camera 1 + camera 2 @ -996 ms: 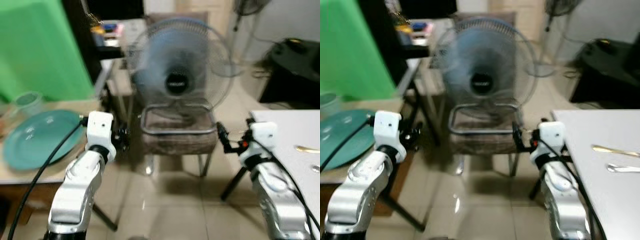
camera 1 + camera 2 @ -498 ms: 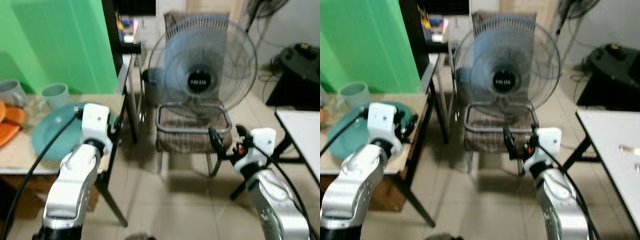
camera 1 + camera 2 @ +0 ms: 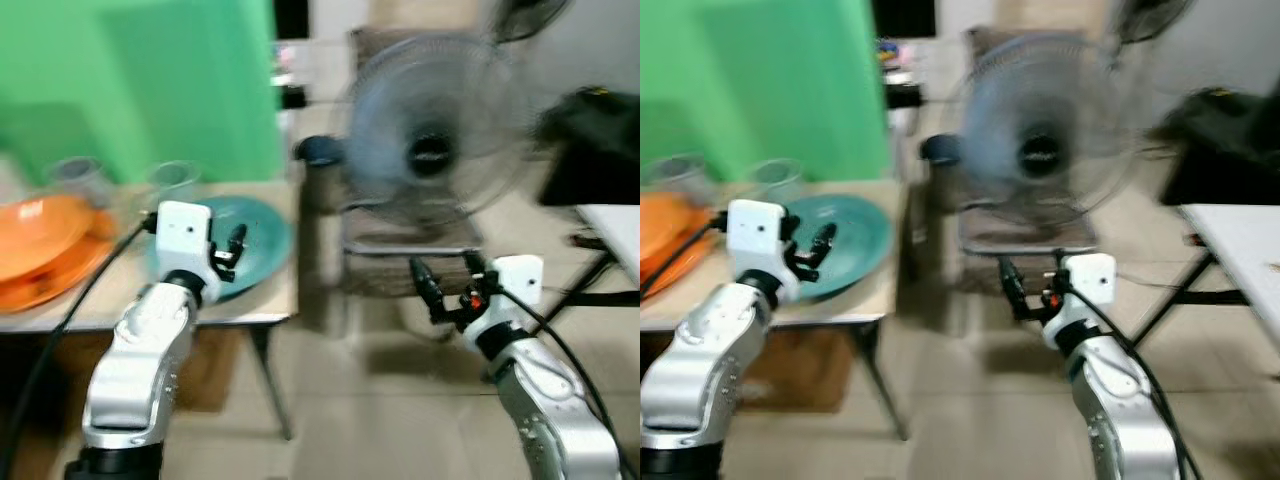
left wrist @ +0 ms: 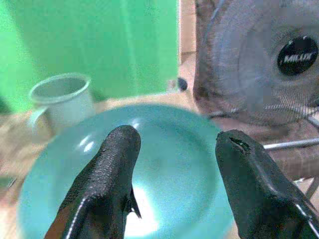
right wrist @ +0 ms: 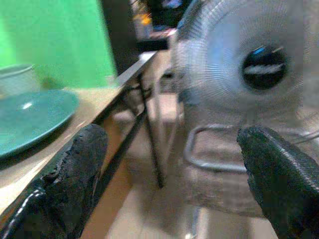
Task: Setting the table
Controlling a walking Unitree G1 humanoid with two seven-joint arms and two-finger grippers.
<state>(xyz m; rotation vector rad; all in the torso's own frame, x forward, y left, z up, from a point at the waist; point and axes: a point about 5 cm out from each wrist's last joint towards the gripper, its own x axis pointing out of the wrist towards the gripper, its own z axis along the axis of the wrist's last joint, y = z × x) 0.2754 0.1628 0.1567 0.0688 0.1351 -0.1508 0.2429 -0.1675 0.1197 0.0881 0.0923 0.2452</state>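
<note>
The teal plate (image 3: pixel 250 240) lay on the bench (image 3: pixel 120 305) at ten o'clock. The left end effector (image 4: pixel 172 149) hovered over it, fingers apart; the right end effector (image 5: pixel 172 164) gaped empty.

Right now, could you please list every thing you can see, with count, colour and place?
Round teal plate: one, on the wooden table, near its right edge.
Orange plates: a stack, count unclear, on the table's left.
Pale cups: two, behind the plates.
Green backdrop: one, behind the table.
Grey electric fan: one, on a chair, centre.
White table: one, at right.
Left gripper: open, over the teal plate.
Right gripper: open, before the chair.
</note>
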